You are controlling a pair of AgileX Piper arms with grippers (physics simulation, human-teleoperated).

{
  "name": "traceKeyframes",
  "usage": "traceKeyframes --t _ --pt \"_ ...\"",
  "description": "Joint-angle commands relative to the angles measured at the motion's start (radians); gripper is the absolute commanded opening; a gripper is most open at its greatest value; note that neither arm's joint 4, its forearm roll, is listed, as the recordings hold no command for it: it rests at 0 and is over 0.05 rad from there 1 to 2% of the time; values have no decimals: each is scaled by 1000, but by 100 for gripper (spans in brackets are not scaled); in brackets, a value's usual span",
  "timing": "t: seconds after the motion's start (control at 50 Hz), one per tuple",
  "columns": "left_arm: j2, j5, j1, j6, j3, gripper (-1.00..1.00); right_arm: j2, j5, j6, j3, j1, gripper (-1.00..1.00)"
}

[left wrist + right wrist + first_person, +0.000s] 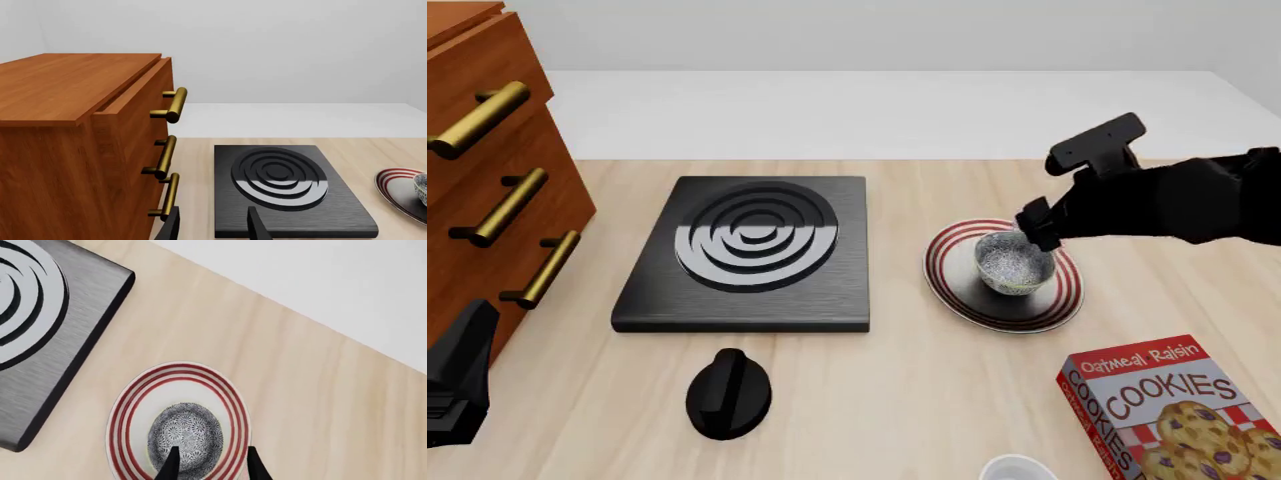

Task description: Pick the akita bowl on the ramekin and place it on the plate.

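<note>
The bowl [1014, 263] sits upright on the plate [1062, 303], roughly at its middle, and the right tool [1040, 224] hangs just above the bowl's far rim with its fingers [170, 465] spread, one over the speckled inside and the other outside the rim, gripping nothing that I can make out. The step in hand looks like the letting-go, so the clean way to finish is to keep the fingers wide and draw straight up, away from the rim, so nothing drags the bowl sideways or tips it off the plate's red rings. The ramekin [1018, 468] stands nearer to me than the right tool, at the worktop's near edge beside a cookie box [1161, 410]. The left tool [213, 225] is parked far off to the side, fingers apart and empty, with the stove burner [283, 187] just ahead of it and a wooden drawer cabinet [73, 145] close alongside. The worktop [894, 390] is pale wood, flat and bare around the plate; a black knob [727, 393] lies apart. Behind is plain grey wall.
</note>
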Motion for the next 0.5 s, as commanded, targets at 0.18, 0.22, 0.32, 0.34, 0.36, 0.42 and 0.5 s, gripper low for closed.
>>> traceKeyframes --t 0.18,0.22,0.32,0.34,0.36,0.42,0.5 --pt "0 0 0 0 0 100 -181 -124 111 139 53 100" --pt "0 0 0 0 0 100 -188 -155 107 168 62 100" --pt "0 0 0 0 0 100 -226 -215 116 212 53 100" --pt "0 0 0 0 0 100 -234 -230 123 224 49 100" --pt "0 0 0 0 0 100 -236 -233 118 229 50 100" --pt "0 0 0 0 0 100 -257 -255 120 255 41 100" --pt "0 0 0 0 0 100 -302 -270 120 299 38 100"
